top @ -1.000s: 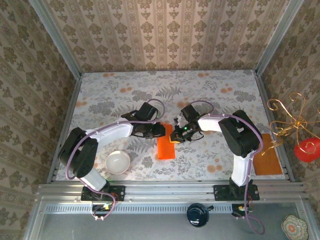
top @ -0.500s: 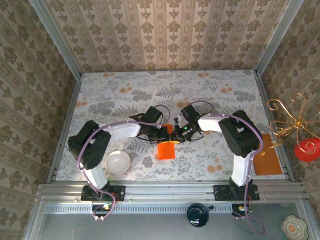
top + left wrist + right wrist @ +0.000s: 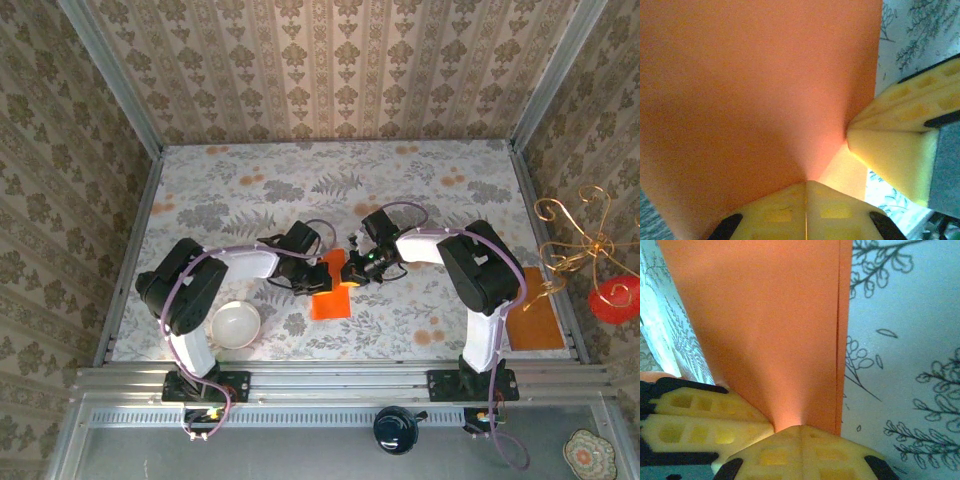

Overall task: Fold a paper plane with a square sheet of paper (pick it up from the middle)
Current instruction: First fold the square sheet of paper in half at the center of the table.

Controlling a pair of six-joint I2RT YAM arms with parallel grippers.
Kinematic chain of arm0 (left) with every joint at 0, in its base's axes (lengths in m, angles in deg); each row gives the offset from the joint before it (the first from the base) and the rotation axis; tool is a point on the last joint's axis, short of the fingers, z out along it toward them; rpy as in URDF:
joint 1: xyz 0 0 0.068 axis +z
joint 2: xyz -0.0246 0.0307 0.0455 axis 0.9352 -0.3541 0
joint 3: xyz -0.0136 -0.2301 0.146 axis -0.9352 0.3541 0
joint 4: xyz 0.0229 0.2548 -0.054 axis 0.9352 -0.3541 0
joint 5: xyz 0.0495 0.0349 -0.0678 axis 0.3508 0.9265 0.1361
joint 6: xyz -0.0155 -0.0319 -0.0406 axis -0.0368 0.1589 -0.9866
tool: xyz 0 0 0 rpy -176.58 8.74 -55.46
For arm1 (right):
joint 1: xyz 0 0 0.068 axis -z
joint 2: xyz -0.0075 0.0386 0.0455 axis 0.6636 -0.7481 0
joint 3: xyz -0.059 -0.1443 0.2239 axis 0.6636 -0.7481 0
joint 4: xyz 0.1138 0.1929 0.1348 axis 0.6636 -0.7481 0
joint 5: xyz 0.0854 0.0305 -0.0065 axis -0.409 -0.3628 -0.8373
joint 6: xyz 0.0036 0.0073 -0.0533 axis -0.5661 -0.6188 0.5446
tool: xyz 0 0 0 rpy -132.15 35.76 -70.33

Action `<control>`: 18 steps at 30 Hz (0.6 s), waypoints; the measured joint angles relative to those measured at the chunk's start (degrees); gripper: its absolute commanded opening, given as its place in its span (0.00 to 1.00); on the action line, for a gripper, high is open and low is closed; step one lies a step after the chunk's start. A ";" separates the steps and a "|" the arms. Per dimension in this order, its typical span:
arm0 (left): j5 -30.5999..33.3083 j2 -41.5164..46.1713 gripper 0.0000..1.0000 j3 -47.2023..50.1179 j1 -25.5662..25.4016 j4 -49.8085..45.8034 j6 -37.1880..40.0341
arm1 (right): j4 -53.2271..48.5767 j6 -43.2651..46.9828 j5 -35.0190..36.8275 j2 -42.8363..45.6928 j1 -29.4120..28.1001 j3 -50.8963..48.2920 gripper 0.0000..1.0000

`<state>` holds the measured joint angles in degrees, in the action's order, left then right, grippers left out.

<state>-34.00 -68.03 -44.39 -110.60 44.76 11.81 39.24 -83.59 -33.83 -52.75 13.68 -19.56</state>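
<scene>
Pinching one orange sheet (image 3: pixel 330 303) are four fingers (image 3: pixel 785 212).

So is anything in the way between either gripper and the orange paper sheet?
Nothing visible. The left gripper and the right gripper are both shut directly on the square sheet of paper, side by side, pads against the paper.

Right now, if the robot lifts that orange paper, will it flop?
Probably floppy: the thin bright orange paper sheet curves where the left hand and right hand pinch it. Likely light; fingertip pinches seem enough. May crease easily.
</scene>
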 measured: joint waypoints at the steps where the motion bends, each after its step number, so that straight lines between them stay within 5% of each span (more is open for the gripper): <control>1: -0.15 0.07 0.09 0.31 0.26 0.63 0.20 | 0.02 0.00 0.02 0.00 0.00 -0.04 0.05; 18: 1.14 8.87 0.09 9.29 8.09 -0.74 4.28 | -0.46 0.00 1.31 0.15 -0.35 0.04 0.05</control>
<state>-32.86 -59.15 -35.10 -102.52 44.02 16.09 38.78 -83.59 -32.52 -52.60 13.33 -19.52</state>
